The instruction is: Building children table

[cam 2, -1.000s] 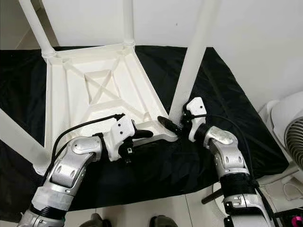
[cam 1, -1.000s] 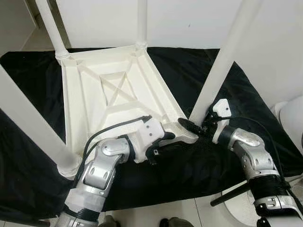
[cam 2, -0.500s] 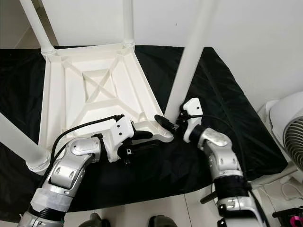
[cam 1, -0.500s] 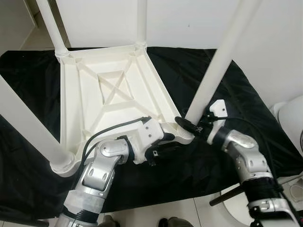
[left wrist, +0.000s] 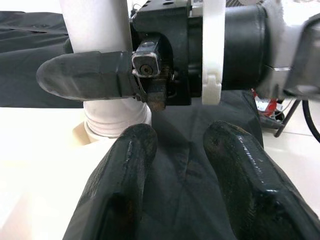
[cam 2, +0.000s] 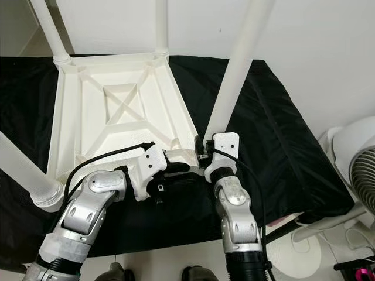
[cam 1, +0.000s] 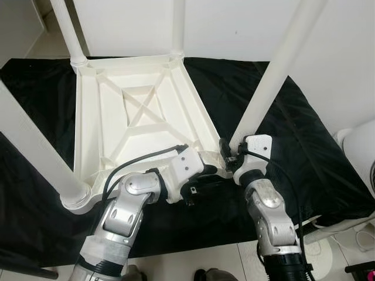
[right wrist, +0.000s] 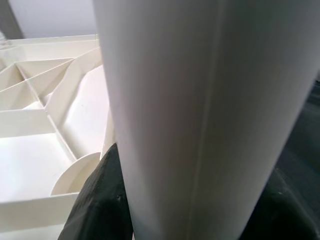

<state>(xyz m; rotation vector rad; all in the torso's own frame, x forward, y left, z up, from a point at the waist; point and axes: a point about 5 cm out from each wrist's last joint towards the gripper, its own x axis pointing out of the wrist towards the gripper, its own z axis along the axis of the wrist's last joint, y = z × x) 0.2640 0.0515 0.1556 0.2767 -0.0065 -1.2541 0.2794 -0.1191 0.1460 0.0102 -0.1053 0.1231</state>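
The white children's table (cam 1: 140, 111) lies upside down on a black cloth (cam 1: 304, 140), its legs pointing up. My right gripper (cam 1: 228, 153) is shut on the base of the near-right leg (cam 1: 275, 70), just above the corner socket. In the right wrist view that leg (right wrist: 200, 100) sits between the black fingers (right wrist: 100, 200). My left gripper (cam 1: 205, 177) is open at the same corner, one finger over the table rim and the other over the cloth. The left wrist view looks past the left fingers (left wrist: 125, 175) to a right finger (left wrist: 85, 75) wrapped on the leg (left wrist: 95, 20).
Three more legs stand at the far left (cam 1: 64, 29), far right (cam 1: 176, 23) and near left (cam 1: 29, 146) corners. A white wall is close behind. A white fan (cam 2: 357, 170) stands on the floor at the right. Pale floor tiles (cam 1: 217, 260) run along the cloth's near edge.
My right arm has swung from the right side round to the front of the near-right leg, gripper staying at its base. The table has shifted slightly. The left gripper has stayed at the corner.
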